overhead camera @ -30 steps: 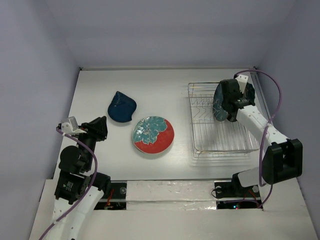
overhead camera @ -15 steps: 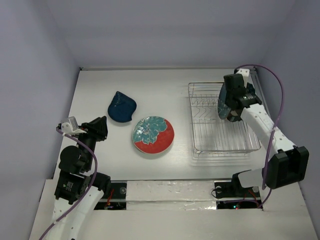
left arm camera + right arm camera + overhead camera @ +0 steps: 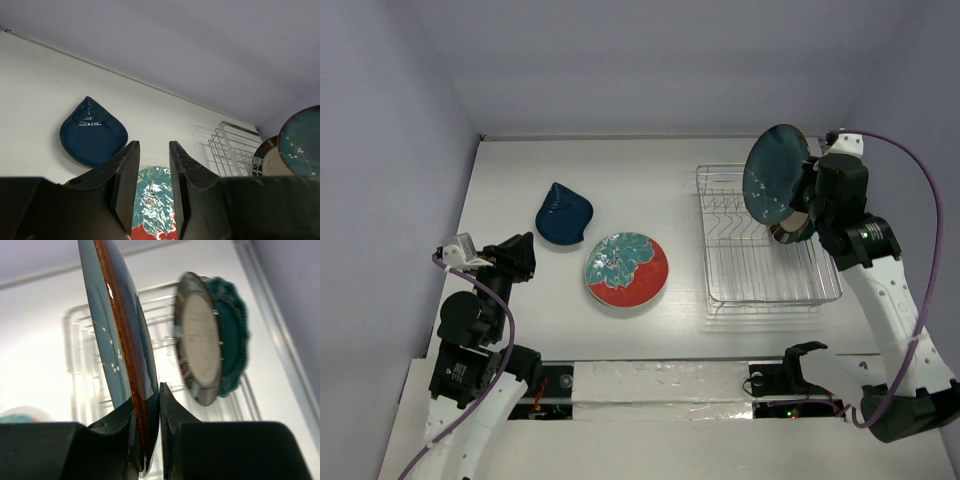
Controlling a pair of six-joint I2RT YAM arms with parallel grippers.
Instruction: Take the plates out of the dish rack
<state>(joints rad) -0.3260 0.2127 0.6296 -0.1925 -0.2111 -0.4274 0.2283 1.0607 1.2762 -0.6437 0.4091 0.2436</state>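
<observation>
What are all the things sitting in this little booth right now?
shell-shaped plate: one, dark blue, flat on the table, left of centre.
teal-and-red plate: one, round, flat on the table, between the shell-shaped plate and the rack.
dark teal plate: one, speckled, brown rim, held on edge above the rack.
pale-centred plate: one, dark rim, on edge in the rack.
scalloped plate: one, teal, on edge beside it.
dish rack: one, chrome wire, table's right side.
table: one, white.
left gripper: black, open, empty.
right gripper: black, clamped on the dark teal plate.
</observation>
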